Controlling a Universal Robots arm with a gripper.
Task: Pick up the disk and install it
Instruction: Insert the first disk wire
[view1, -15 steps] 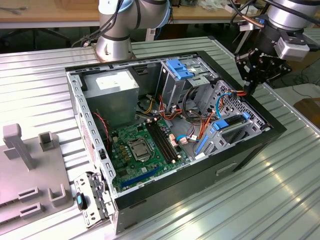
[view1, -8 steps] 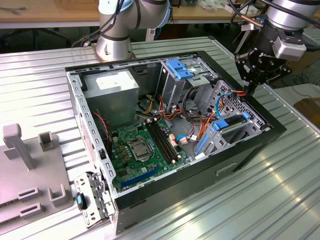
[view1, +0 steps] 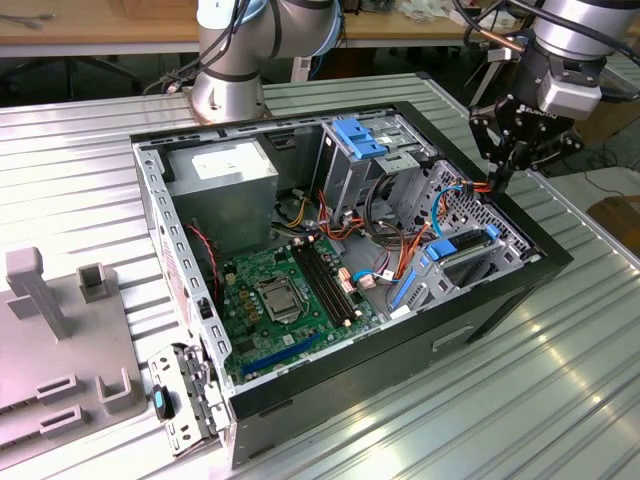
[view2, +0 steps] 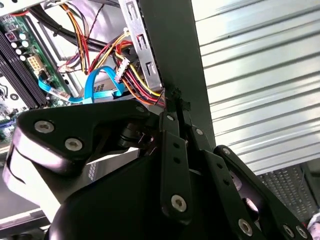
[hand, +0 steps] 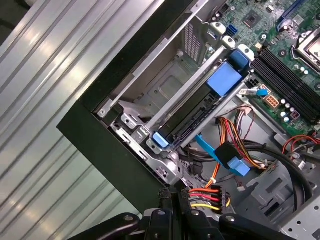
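Note:
The disk (view1: 458, 250) lies flat in the metal drive bay at the case's corner on the exterior view's right, its dark body framed by a bright blue bracket. In the first wrist view the disk (hand: 192, 114) sits between the bay's rails, with blue tabs at both ends. My gripper (view1: 497, 178) hangs over the case's black wall, above and beyond that bay. Its fingers (view2: 170, 122) are shut on the red and yellow power wires (hand: 202, 197). The gripper (hand: 176, 196) is apart from the disk.
The open computer case (view1: 500, 300) lies on a ribbed metal table (view1: 520, 400). Inside are a green motherboard (view1: 280, 295), a grey power supply (view1: 222, 185), a light-blue latch plate (view1: 360, 136) and loose cables. A grey fixture block (view1: 60, 340) stands at the exterior view's left.

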